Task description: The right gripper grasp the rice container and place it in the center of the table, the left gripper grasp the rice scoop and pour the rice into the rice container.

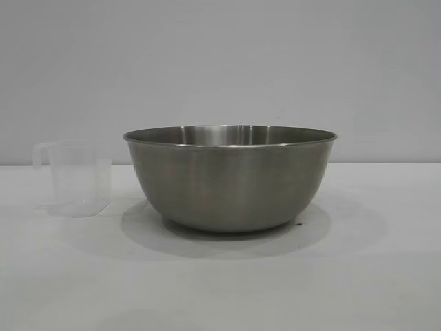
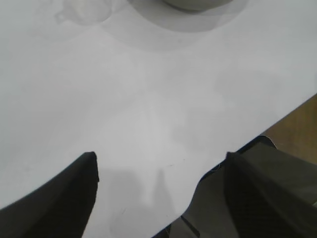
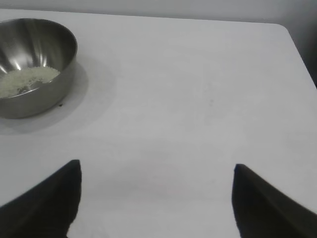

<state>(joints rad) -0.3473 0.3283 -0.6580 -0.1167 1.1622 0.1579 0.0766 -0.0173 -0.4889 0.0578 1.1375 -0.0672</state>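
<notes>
Your rice container (image 1: pixel 229 179) sits mid-table (image 1: pixel 372 276) holding the rice (image 3: pixel 27 79), rice scoop (image 1: pixel 74 179) parked upright just beside it, apparently emptied; left gripper (image 2: pixel 158 171) and right gripper (image 3: pixel 156 171) both spread, grasping nothing.

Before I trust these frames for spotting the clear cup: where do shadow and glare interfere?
Exterior view: the rice container casts a soft shadow; the rice scoop looks faint against the wall. Left wrist view: scoop barely visible. Right wrist view: bright glints inside the bowl above the rice.
</notes>
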